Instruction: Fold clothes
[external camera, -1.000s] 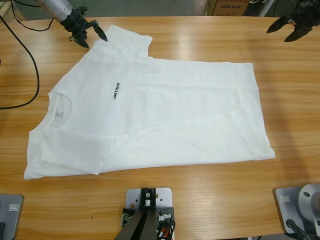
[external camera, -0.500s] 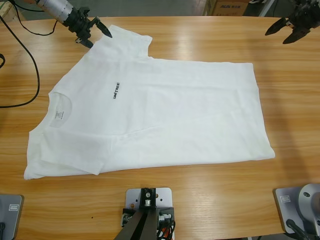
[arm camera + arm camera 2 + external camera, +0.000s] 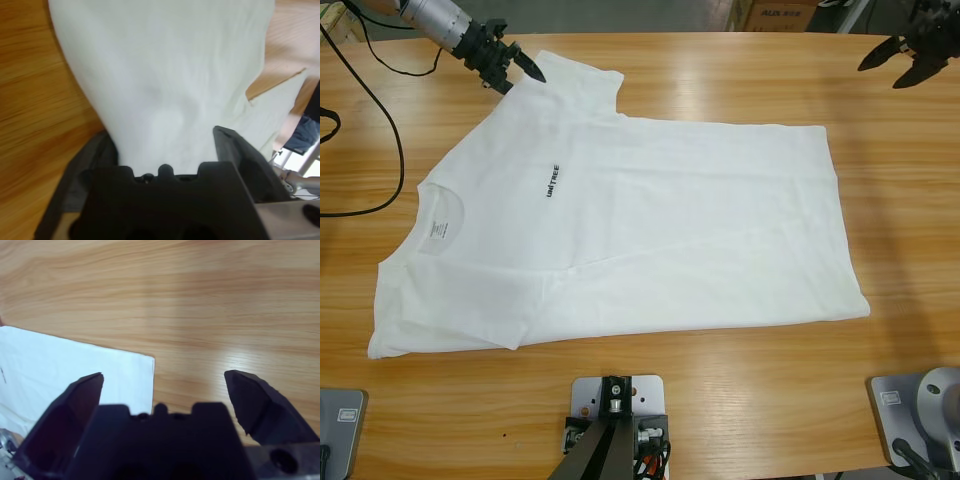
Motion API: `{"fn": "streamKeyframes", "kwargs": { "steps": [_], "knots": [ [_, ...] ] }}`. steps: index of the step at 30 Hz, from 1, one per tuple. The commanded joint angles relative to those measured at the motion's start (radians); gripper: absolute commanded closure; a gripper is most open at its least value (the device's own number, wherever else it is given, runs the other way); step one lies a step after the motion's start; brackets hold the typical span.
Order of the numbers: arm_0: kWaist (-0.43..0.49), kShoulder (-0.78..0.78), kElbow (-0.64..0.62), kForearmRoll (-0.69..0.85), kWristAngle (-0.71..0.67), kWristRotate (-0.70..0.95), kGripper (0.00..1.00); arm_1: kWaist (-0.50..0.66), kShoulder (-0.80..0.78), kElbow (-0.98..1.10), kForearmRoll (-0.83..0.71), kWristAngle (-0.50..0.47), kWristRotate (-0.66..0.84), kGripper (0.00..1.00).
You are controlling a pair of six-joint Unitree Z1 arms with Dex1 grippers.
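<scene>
The white T-shirt (image 3: 650, 230) lies flat on the wooden table, front up. Its ribbed collar (image 3: 424, 205) and neck label (image 3: 437, 231) point left, and the dark chest lettering (image 3: 552, 180) shows. My left gripper (image 3: 520, 78) is at the far-left sleeve, its jaws closing on the sleeve's edge. In the left wrist view the T-shirt's cloth (image 3: 165, 75) runs between the closing jaws of the left gripper (image 3: 160, 150). My right gripper (image 3: 890, 68) hangs open over bare wood at the far right. Its wrist view shows the right gripper (image 3: 165, 375) beyond the T-shirt's hem corner (image 3: 75, 370).
A black cable (image 3: 380, 130) loops over the table's left end. A cardboard box (image 3: 780, 12) stands behind the far edge. Bare table (image 3: 720, 80) stretches along the far side and around the right gripper.
The left gripper has shifted a little to the right along the sleeve. The right gripper has barely moved. The shirt has not moved.
</scene>
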Motion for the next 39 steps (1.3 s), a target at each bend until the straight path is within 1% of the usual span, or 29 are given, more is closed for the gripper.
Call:
{"fn": "streamKeyframes", "kwargs": {
  "steps": [1, 4, 5, 10, 15, 19, 25, 29, 30, 31, 32, 36, 39],
  "knots": [
    [0.001, 0.119, -0.298, 0.03, -0.004, 0.008, 1.0, -0.011, 0.031, 0.003, -0.01, 0.019, -0.011, 0.025],
    [0.004, 0.119, -0.301, 0.038, 0.001, 0.012, 1.0, -0.024, 0.039, 0.008, -0.015, 0.046, -0.011, 0.226],
    [0.006, 0.119, -0.302, 0.044, 0.0, 0.014, 1.0, -0.033, 0.042, 0.009, -0.017, 0.06, -0.011, 0.265],
    [0.013, 0.118, -0.326, 0.061, 0.004, 0.034, 1.0, -0.057, 0.059, 0.036, -0.021, 0.155, -0.011, 0.267],
    [0.004, 0.116, -0.335, 0.074, 0.007, 0.034, 1.0, -0.057, 0.049, 0.232, -0.12, 0.244, -0.021, 0.254],
    [0.004, 0.118, -0.334, 0.099, 0.007, 0.054, 1.0, -0.057, 0.037, 0.329, -0.2, 0.247, -0.023, 0.248],
    [0.001, 0.118, -0.335, 0.114, 0.023, 0.066, 1.0, -0.056, 0.053, 0.321, -0.218, 0.257, -0.016, 0.254],
    [-0.003, 0.118, -0.335, 0.125, 0.028, 0.071, 1.0, -0.053, 0.061, 0.321, -0.218, 0.261, -0.016, 0.279],
    [-0.004, 0.116, -0.336, 0.125, 0.027, 0.071, 1.0, -0.048, 0.064, 0.322, -0.218, 0.261, -0.016, 0.337],
    [-0.004, 0.114, -0.337, 0.125, 0.028, 0.072, 1.0, -0.041, 0.067, 0.323, -0.218, 0.261, -0.016, 0.429],
    [-0.005, 0.111, -0.34, 0.125, 0.027, 0.071, 1.0, -0.032, 0.069, 0.323, -0.218, 0.258, -0.016, 0.44],
    [-0.006, 0.109, -0.346, 0.134, 0.029, 0.071, 1.0, 0.007, 0.088, 0.324, -0.223, 0.237, -0.016, 0.433],
    [-0.006, 0.109, -0.347, 0.149, 0.037, 0.075, 1.0, 0.031, 0.101, 0.332, -0.235, 0.215, -0.016, 0.346]
  ]
}}
